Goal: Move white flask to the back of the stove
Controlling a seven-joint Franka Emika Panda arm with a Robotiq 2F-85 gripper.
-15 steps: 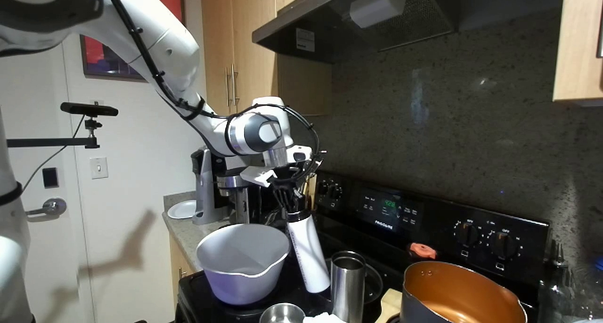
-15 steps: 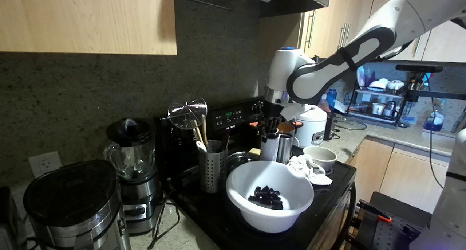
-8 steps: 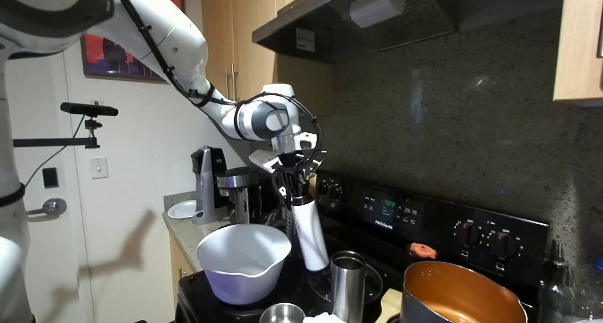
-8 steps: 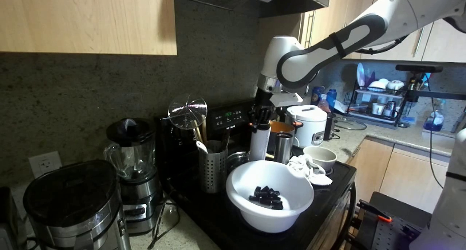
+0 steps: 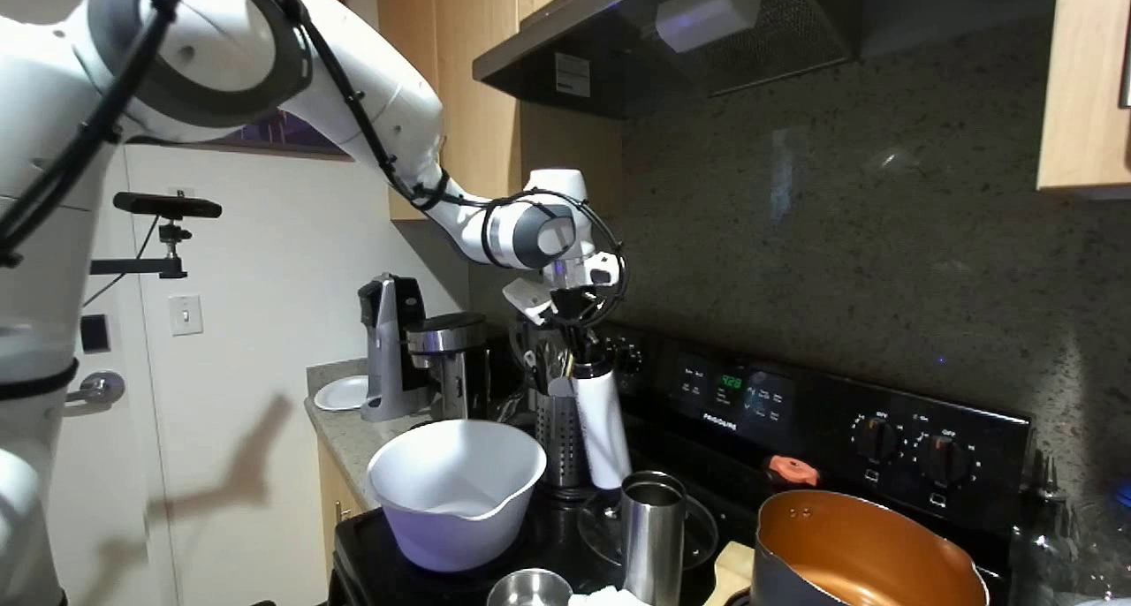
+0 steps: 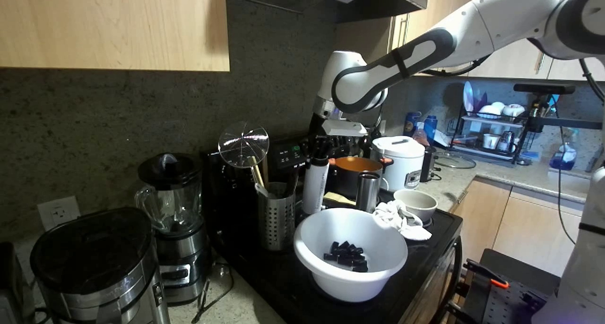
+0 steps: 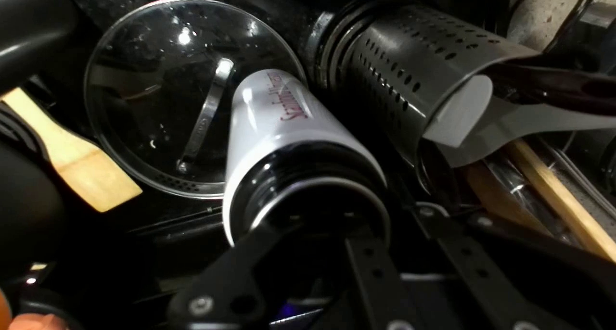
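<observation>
The white flask (image 5: 603, 429) is a tall white cylinder with a black neck, held leaning slightly over the stove. It shows in both exterior views (image 6: 315, 187). My gripper (image 5: 590, 367) points down and is shut on the flask's dark top. In the wrist view the flask (image 7: 284, 108) slants away from the gripper (image 7: 322, 222), its base over the edge of the glass lid. I cannot tell whether the base touches anything. The black stove (image 6: 279, 286) has a rear control panel (image 5: 831, 420) with knobs and a green display.
A perforated steel utensil holder (image 7: 399, 75) stands close beside the flask. The glass lid (image 7: 159, 108) lies on the stovetop. A steel cup (image 5: 652, 553), white bowl (image 6: 350, 286) with black pieces, copper-lined pot (image 5: 782, 571) and wooden spatula (image 7: 96, 176) stand or lie nearby. The hood (image 5: 610, 49) hangs above.
My gripper has lifted the flask and carried it away from the steel cup, towards the utensil holder and the rear panel. The other objects have not moved.
</observation>
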